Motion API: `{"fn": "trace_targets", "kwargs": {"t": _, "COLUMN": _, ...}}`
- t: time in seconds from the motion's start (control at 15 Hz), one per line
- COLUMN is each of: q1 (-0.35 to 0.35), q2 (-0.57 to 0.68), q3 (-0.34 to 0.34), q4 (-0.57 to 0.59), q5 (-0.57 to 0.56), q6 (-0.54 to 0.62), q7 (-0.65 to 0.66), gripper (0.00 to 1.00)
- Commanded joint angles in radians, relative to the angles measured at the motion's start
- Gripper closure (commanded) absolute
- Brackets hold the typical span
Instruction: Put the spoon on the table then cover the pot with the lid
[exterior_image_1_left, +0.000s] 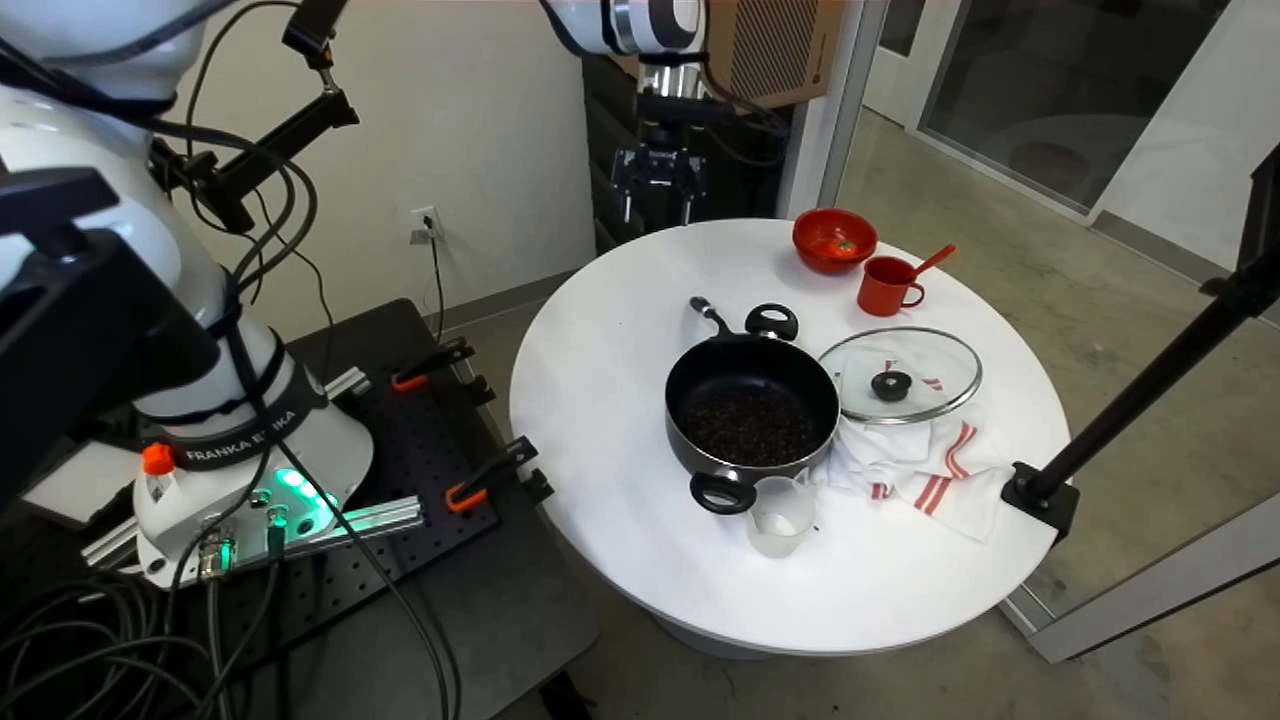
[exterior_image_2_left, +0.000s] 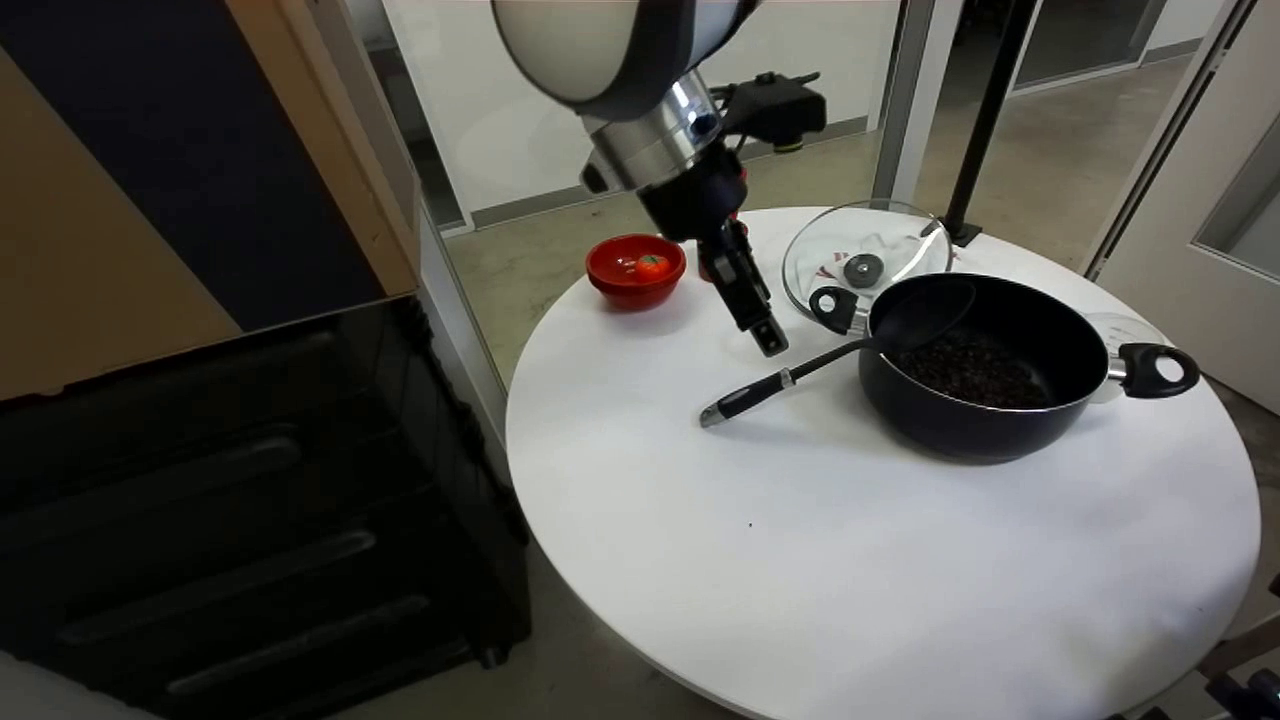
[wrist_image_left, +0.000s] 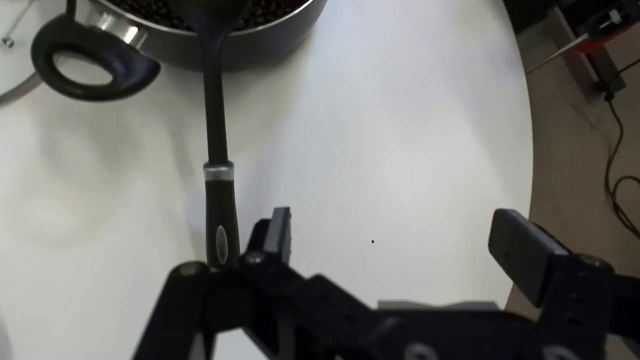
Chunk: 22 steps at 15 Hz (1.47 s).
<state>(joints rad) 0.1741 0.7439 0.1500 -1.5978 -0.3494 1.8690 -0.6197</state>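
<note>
Judged as lining up on the spoon, with both steps left. Reading pincer as spread wide, holding nothing; set off to one side of the handle in the wrist view, facing across it. Skip any wrist turn. Shift sideways to centre on the handle, then go down; avoid dropping straight in and knocking it with the nearer finger. Clamp mid-grip, since likely to twist under a heavy bowl end. Lift clear of the pot before moving off, to avoid flicking dark beans out. Lay flat on the desk, well apart from the pot, leaving the way to the lid free.

As for the spoon: black, slim at the neck, thick at the grip, with a silvery collar between. Leaning over the rim, within the pot at the bowl end, sloping down and out over the desk. Can't tell whether touching it at the tip.
</note>
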Motion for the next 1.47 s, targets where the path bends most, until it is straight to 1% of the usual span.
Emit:
{"fn": "trace_targets", "kwargs": {"t": 0.0, "q1": 0.047, "q2": 0.102, "q3": -0.008, "q4": 0.12, "q5": -0.087, "q6": -0.063, "q7": -0.067, "gripper": 0.0}}
{"fn": "trace_targets", "kwargs": {"t": 0.2, "q1": 0.063, "q2": 0.159, "q3": -0.039, "q4": 0.173, "q5": -0.152, "q6": -0.065, "q7": -0.07, "gripper": 0.0}}
{"fn": "trace_targets", "kwargs": {"t": 0.33, "q1": 0.065, "q2": 0.187, "q3": -0.066, "q4": 0.194, "q5": -0.197, "q6": -0.008, "q7": -0.029, "gripper": 0.0}}
{"fn": "trace_targets", "kwargs": {"t": 0.53, "q1": 0.055, "q2": 0.231, "q3": -0.095, "q4": 0.222, "q5": -0.226, "q6": 0.048, "q7": -0.008, "gripper": 0.0}}
{"fn": "trace_targets", "kwargs": {"t": 0.67, "q1": 0.046, "q2": 0.254, "q3": -0.104, "q4": 0.233, "q5": -0.229, "q6": 0.1, "q7": 0.008, "gripper": 0.0}}
{"fn": "trace_targets", "kwargs": {"t": 0.8, "q1": 0.036, "q2": 0.274, "q3": -0.099, "q4": 0.253, "q5": -0.194, "q6": 0.136, "q7": 0.045, "gripper": 0.0}}
{"fn": "trace_targets", "kwargs": {"t": 0.87, "q1": 0.036, "q2": 0.243, "q3": -0.097, "q4": 0.208, "q5": -0.205, "q6": 0.118, "q7": 0.014, "gripper": 0.0}}
{"fn": "trace_targets", "kwargs": {"t": 1.13, "q1": 0.036, "q2": 0.263, "q3": -0.098, "q4": 0.231, "q5": -0.202, "q6": 0.13, "q7": 0.035, "gripper": 0.0}}
{"fn": "trace_targets", "kwargs": {"t": 1.2, "q1": 0.035, "q2": 0.258, "q3": -0.101, "q4": 0.216, "q5": -0.208, "q6": 0.136, "q7": 0.033, "gripper": 0.0}}
{"fn": "trace_targets", "kwargs": {"t": 1.4, "q1": 0.044, "q2": 0.283, "q3": -0.111, "q4": 0.219, "q5": -0.221, "q6": 0.128, "q7": 0.044, "gripper": 0.0}}
